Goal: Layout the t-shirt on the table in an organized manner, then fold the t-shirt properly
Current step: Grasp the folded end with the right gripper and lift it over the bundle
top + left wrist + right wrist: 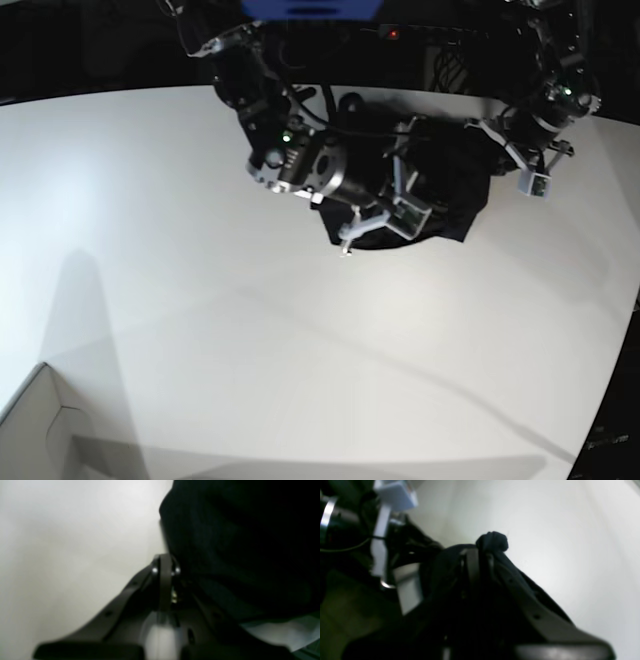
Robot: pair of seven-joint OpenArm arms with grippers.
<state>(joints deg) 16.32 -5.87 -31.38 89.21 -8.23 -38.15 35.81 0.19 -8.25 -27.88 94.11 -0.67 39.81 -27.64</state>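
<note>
White table (62,542) fills nine o'clock in the left wrist view; the clenched left gripper (165,562) meets the t-shirt (237,550) edge, grasp unclear. Right wrist view: right gripper (480,552) clamps bunched cloth. Base view: shirt heaped at one o'clock. Layout stage; next, draw it apart flat.

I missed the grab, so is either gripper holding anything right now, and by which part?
The right gripper pinches a bunched fold of the black t-shirt. The left gripper is shut at the shirt's edge; a hold cannot be told.

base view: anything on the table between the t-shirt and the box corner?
Nothing. In the base view only bare table, with shadows, lies between the t-shirt and the box corner.
</note>
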